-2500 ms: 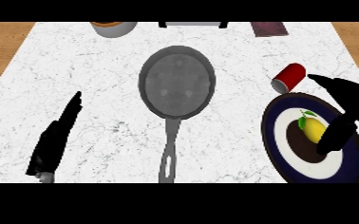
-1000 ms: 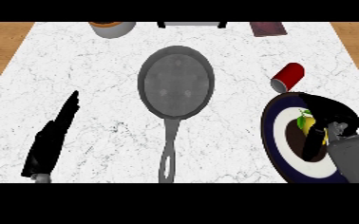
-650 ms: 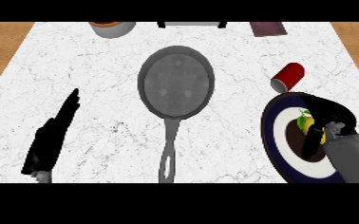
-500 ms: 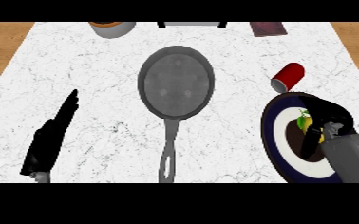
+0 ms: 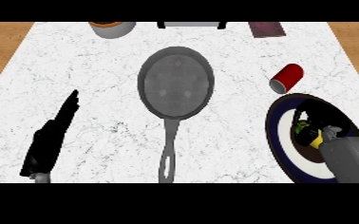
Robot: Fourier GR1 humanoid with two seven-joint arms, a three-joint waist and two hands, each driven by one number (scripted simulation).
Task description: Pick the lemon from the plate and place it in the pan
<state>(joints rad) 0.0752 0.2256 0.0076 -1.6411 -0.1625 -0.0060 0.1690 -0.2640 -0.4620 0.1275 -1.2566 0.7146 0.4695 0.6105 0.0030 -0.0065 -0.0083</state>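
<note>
A yellow lemon lies on the dark blue and white plate at the right edge of the counter. My right hand covers it, black fingers curled round it, so only a small yellow and green patch shows. The grey pan lies in the middle of the counter, its long handle pointing toward me. My left hand rests open at the lower left, fingers straight, well away from the pan.
A red can lies on its side just above the plate. Along the far edge stand a grey bowl, a grey tray and a dark red block. Wood shows past the counter's corners.
My right hand has come down over the lemon and curled its fingers round it, hiding most of it. The left hand, pan and can have stayed put.
</note>
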